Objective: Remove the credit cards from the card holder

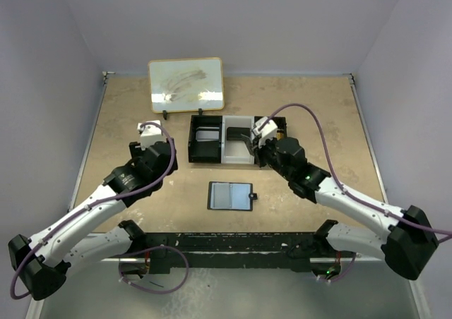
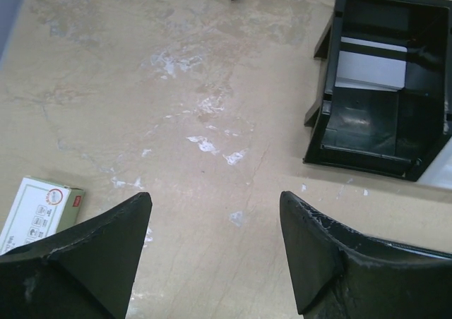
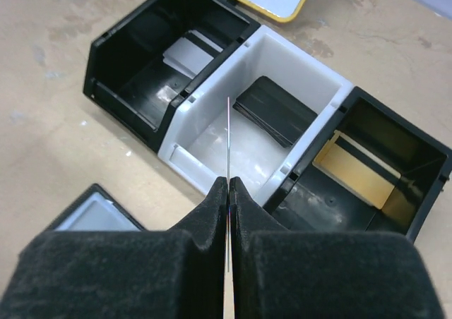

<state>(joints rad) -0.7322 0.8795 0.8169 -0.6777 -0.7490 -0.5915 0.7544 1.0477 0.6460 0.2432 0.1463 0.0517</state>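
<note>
We find the right gripper (image 3: 229, 185) pinching a card (image 3: 228, 132) edge-on over the tray (image 3: 304, 61); left gripper (image 2: 214, 200) spread, empty; card holder (image 1: 231, 195) open by the table's (image 1: 120, 121) near edge. Lower before releasing.

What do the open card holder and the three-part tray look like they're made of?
Card holder: black rim, possibly leather or faux leather; inner panels glossy, probably clear plastic, given the blue-grey sheen. Tray: rigid moulded plastic, it seems, black and white bins with smooth, faintly shiny walls.
</note>
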